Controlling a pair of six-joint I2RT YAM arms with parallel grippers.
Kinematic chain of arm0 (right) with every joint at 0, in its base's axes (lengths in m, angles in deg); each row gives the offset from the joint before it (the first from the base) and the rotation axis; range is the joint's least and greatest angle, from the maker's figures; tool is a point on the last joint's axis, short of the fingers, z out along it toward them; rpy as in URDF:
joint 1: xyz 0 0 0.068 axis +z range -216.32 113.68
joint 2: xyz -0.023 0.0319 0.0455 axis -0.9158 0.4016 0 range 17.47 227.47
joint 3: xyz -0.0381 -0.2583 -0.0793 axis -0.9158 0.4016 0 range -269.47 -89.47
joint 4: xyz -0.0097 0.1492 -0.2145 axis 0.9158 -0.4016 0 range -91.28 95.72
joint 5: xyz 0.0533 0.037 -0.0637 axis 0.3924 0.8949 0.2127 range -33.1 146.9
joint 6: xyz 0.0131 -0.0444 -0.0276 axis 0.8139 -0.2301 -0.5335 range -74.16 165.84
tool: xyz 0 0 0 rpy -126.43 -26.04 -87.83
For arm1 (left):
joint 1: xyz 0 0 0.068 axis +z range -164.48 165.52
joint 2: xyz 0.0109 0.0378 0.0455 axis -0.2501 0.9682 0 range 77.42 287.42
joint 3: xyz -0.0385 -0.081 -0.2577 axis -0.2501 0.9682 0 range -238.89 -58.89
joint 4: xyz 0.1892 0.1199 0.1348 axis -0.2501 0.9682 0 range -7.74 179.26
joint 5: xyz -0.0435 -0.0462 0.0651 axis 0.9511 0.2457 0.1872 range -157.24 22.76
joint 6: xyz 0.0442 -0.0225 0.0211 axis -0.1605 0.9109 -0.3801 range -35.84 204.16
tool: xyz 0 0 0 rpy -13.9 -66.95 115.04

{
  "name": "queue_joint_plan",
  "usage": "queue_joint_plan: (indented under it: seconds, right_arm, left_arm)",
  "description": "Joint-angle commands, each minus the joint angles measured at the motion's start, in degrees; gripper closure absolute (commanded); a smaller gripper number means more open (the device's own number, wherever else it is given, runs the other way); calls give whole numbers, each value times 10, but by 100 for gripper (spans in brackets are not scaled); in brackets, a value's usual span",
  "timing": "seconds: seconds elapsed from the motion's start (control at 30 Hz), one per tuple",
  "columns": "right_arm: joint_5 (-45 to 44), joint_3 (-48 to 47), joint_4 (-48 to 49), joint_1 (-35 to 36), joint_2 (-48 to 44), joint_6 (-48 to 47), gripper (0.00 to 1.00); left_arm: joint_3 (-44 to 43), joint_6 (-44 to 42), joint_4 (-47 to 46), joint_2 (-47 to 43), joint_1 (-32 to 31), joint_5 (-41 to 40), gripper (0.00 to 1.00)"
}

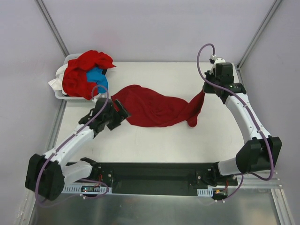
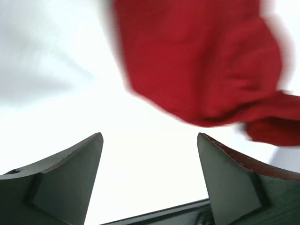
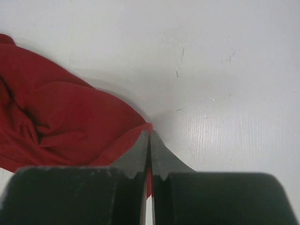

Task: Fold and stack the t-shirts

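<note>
A deep-red t-shirt (image 1: 157,107) lies crumpled and stretched across the middle of the table. My right gripper (image 1: 205,90) is shut on its right corner and lifts that end; in the right wrist view the cloth (image 3: 61,122) runs into the closed gripper (image 3: 150,136). My left gripper (image 1: 118,112) is open and empty at the shirt's left edge; in the left wrist view the blurred red cloth (image 2: 201,65) lies just beyond the gripper (image 2: 149,140). More red t-shirts (image 1: 82,72) and a bright blue one (image 1: 97,77) are heaped in a bin at the back left.
The white bin (image 1: 60,91) stands at the table's back left corner, against the left wall. Grey walls close the back and both sides. A black base rail (image 1: 154,178) runs along the near edge.
</note>
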Motion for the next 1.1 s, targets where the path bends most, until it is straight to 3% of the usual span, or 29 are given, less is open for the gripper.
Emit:
queue_joint_plan:
  seconds: [0.0, 0.1, 0.23, 0.53, 0.57, 0.67, 0.7, 0.73, 0.9, 1.0, 1.07]
  right_arm:
    - [21, -33, -4, -1, 7, 1, 99]
    - [24, -38, -5, 0, 12, 2, 99]
    - [24, -41, -9, 0, 13, 0, 99]
    - [10, -37, -12, -1, 11, -6, 99]
    - [10, -36, -12, 0, 11, -5, 99]
    - [11, -40, -17, 0, 11, -7, 99]
    - [8, -41, -19, 0, 9, -7, 99]
    - [-9, -42, -23, 0, 8, -10, 99]
    - [-26, -42, -40, 0, -5, -11, 99]
    - [-31, -37, -52, 0, -14, -11, 99]
    - [-37, -34, -59, 0, -20, -12, 99]
  left_arm:
    - [45, 84, 4, 63, -6, -35, 21]
    - [35, 92, -30, 108, -5, -74, 30]
    - [-3, 97, -69, 186, -4, -49, 40]
    - [-61, 85, -100, 295, -7, -44, 48]
    - [-69, 82, -101, 303, -7, -45, 52]
    - [-71, 73, -99, 315, -7, -50, 91]
    - [-67, 72, -90, 290, -8, -50, 100]
    - [-63, 70, -73, 269, -9, -65, 100]
    - [-146, 54, 234, 111, -44, -127, 100]
    - [-191, 71, 385, 76, -81, -134, 100]
    - [-195, 77, 417, 78, -93, -112, 100]
